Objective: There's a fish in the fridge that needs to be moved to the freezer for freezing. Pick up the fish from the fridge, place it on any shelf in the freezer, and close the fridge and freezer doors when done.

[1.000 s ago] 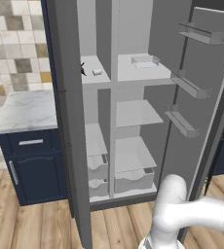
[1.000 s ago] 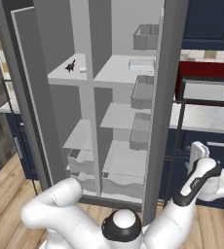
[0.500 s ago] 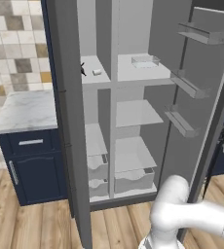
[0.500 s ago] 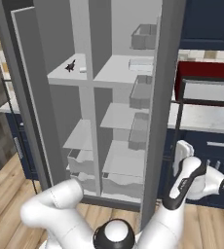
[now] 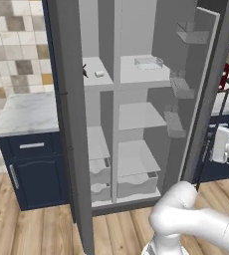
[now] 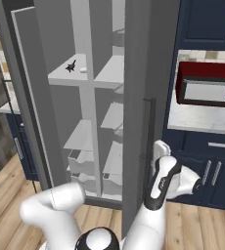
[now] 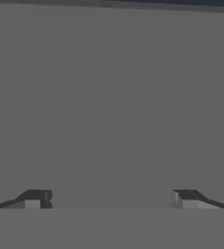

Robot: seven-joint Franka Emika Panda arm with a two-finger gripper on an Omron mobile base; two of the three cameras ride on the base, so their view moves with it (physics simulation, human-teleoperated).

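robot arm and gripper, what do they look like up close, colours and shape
The arm is glossy white, built of rounded tubular links with dark bands at the joints and a dark cap on the base joint. The gripper ends in two small dark wedge-shaped finger tips with paler grey pads. No cables show.

Tiled backsplash (image 5: 14, 60) far left, marble counter (image 5: 22, 114) over navy cabinets (image 5: 34, 172), wood plank floor (image 5: 32, 231), red microwave (image 6: 206, 85) right
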